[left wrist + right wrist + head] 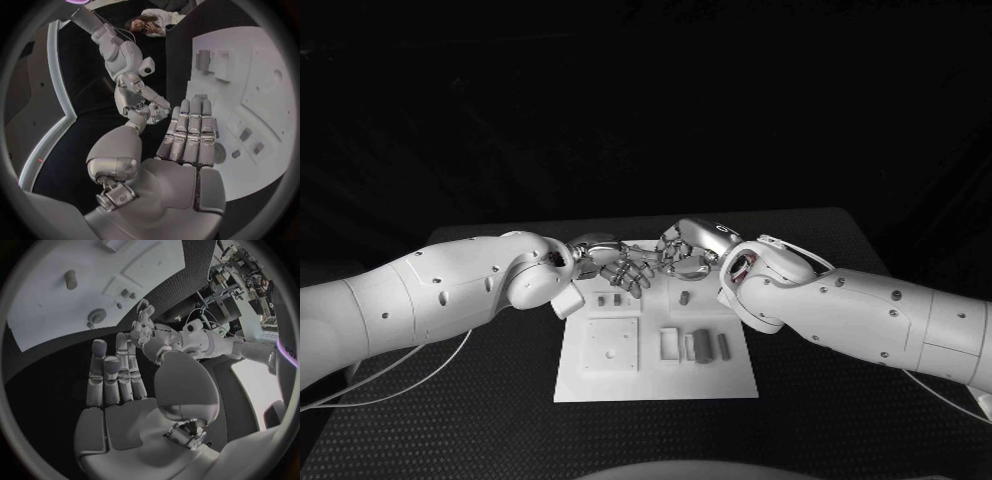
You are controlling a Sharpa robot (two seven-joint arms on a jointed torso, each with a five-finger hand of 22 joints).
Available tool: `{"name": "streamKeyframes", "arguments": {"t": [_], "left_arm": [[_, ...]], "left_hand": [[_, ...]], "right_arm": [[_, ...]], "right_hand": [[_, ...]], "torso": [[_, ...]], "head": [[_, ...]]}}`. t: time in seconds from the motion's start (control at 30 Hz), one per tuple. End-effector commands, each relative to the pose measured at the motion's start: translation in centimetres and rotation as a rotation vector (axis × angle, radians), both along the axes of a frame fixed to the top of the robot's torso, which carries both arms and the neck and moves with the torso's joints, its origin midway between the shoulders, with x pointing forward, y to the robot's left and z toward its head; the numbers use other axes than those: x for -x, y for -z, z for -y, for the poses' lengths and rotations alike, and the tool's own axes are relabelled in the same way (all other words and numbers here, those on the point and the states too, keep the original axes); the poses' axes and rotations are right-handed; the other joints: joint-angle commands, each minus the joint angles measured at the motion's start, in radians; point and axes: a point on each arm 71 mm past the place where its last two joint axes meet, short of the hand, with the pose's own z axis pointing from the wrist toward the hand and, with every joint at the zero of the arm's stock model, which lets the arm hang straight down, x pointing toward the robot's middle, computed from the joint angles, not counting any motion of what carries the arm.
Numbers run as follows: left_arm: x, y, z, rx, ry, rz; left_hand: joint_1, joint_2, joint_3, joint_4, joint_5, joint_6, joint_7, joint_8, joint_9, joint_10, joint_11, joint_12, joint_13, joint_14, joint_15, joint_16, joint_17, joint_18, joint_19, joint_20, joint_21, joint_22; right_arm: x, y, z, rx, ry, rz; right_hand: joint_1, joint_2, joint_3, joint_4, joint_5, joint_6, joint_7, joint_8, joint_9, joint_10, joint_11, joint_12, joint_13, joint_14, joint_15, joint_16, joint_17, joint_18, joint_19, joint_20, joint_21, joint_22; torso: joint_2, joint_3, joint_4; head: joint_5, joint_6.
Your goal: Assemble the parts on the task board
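Observation:
The white task board (610,385) lies in the middle of the table. Several grey parts (689,345) lie side by side on its right half, and a small peg (685,296) stands farther back. My left hand (626,270) and right hand (692,252) hover close together over the board's far edge. In the left wrist view my left hand (187,145) has its fingers stretched out, holding nothing, beside the board (262,100). In the right wrist view my right hand (115,385) is also spread and holds nothing, with the board (56,310) beyond its fingertips.
A raised square plate (612,345) sits on the board's left half. Black table (459,420) surrounds the board. Both white forearms reach in over the board's side edges. A thin cable (387,375) trails under the left arm.

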Motion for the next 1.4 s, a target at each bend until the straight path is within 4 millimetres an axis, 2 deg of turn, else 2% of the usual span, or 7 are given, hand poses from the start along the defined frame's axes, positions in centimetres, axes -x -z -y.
{"name": "streamKeyframes", "arguments": {"t": [0.03, 0.2, 0.33, 0.77, 1.17, 1.27, 1.4], "left_arm": [[0.09, -0.14, 0.21, 0.026, 0.013, -0.008], [0.14, -0.13, 0.3, 0.028, 0.022, -0.012], [0.21, -0.1, 0.4, 0.028, 0.033, -0.018], [0.23, -0.09, 0.4, 0.025, 0.036, -0.017], [0.23, -0.06, 0.26, 0.02, 0.032, -0.017], [0.27, -0.02, 0.22, 0.017, 0.035, -0.023], [0.29, -0.01, 0.19, 0.017, 0.038, -0.025]], "left_hand": [[0.009, 0.012, 0.002, -0.011, -0.004, -0.008, 0.0, -0.001, -0.001, -0.008, -0.001, -0.005, -0.001, -0.002, 0.002, -0.008, 0.002, 0.01, -0.006, 0.002, 0.003, -0.002], [0.04, 0.034, 0.009, -0.045, -0.003, -0.001, -0.004, 0.004, -0.002, -0.003, -0.003, -0.002, -0.001, 0.0, 0.002, -0.012, 0.008, 0.009, -0.003, 0.002, 0.005, -0.005], [0.07, 0.036, 0.035, -0.066, -0.004, 0.006, -0.008, 0.008, -0.002, 0.002, -0.006, 0.0, 0.0, 0.003, 0.001, -0.017, 0.012, 0.007, 0.0, 0.002, 0.006, -0.007], [0.085, 0.043, 0.065, -0.086, -0.004, 0.022, -0.014, 0.016, -0.001, 0.013, -0.01, 0.003, 0.002, 0.006, 0.002, -0.024, 0.02, 0.003, 0.002, 0.003, 0.006, -0.01], [0.078, 0.074, 0.082, -0.095, -0.004, 0.037, -0.02, 0.024, 0.0, 0.027, -0.015, 0.006, 0.004, 0.008, 0.002, -0.032, 0.027, 0.001, 0.002, 0.002, 0.005, -0.012], [0.102, 0.09, 0.123, -0.105, -0.004, 0.044, -0.021, 0.027, 0.0, 0.035, -0.017, 0.008, 0.006, 0.009, 0.001, -0.036, 0.031, 0.0, 0.003, 0.002, 0.006, -0.013], [0.129, 0.089, 0.189, -0.121, -0.004, 0.056, -0.023, 0.034, 0.001, 0.052, -0.022, 0.014, 0.012, 0.01, 0.002, -0.042, 0.038, -0.004, 0.004, 0.002, 0.007, -0.013]], "right_arm": [[0.14, 0.05, -0.16, 0.006, -0.017, -0.01], [0.17, 0.07, -0.35, 0.007, -0.023, -0.013], [0.19, 0.06, -0.45, 0.007, -0.026, -0.013], [0.44, 0.0, -0.69, 0.004, -0.036, -0.018], [0.53, -0.03, -0.76, -0.002, -0.042, -0.02], [0.55, -0.04, -0.84, -0.003, -0.043, -0.02], [0.56, -0.04, -0.83, -0.003, -0.044, -0.02]], "right_hand": [[0.004, 0.003, 0.005, 0.002, 0.001, 0.001, 0.005, 0.006, 0.001, 0.007, 0.003, -0.004, 0.001, 0.002, -0.004, -0.006, -0.001, 0.006, 0.006, -0.003, 0.002, 0.016], [0.004, 0.003, 0.005, 0.002, 0.001, 0.001, 0.005, 0.006, 0.001, 0.007, 0.003, -0.004, 0.001, 0.002, -0.004, -0.006, -0.001, 0.006, 0.006, -0.003, 0.002, 0.016], [0.004, 0.003, 0.005, 0.002, 0.001, 0.001, 0.005, 0.005, 0.002, 0.007, 0.003, -0.005, 0.001, 0.002, -0.004, -0.006, -0.002, 0.006, 0.006, -0.003, 0.001, 0.016], [0.003, 0.004, 0.005, 0.002, 0.001, 0.001, 0.005, 0.005, 0.003, 0.007, 0.003, -0.006, 0.002, 0.003, -0.004, -0.007, -0.002, 0.006, 0.006, -0.003, 0.001, 0.016], [0.002, 0.004, 0.005, 0.002, 0.001, 0.0, 0.005, 0.005, 0.003, 0.007, 0.003, -0.006, 0.002, 0.003, -0.004, -0.008, -0.002, 0.006, 0.006, -0.003, 0.0, 0.016], [0.002, 0.004, 0.005, 0.002, 0.001, 0.0, 0.005, 0.005, 0.004, 0.008, 0.003, -0.007, 0.002, 0.003, -0.004, -0.008, -0.002, 0.006, 0.006, -0.003, 0.0, 0.016], [0.002, 0.004, 0.005, 0.002, 0.001, 0.0, 0.005, 0.005, 0.004, 0.008, 0.003, -0.007, 0.002, 0.003, -0.004, -0.008, -0.002, 0.006, 0.007, -0.003, 0.0, 0.016]], "torso": [[0.0, 0.0005, 0.0003], [0.0, 0.0004, 0.0], [0.0, 0.0002, 0.0003], [0.0, -0.0005, 0.0004], [0.0, -0.0002, 0.0001], [0.0, -0.0002, -0.0001], [0.0, -0.0002, 0.0]], "head": [[0.0, -0.003], [0.0, -0.003], [-0.001, -0.004], [0.002, -0.007], [0.003, -0.012], [0.002, -0.012], [0.002, -0.012]]}}
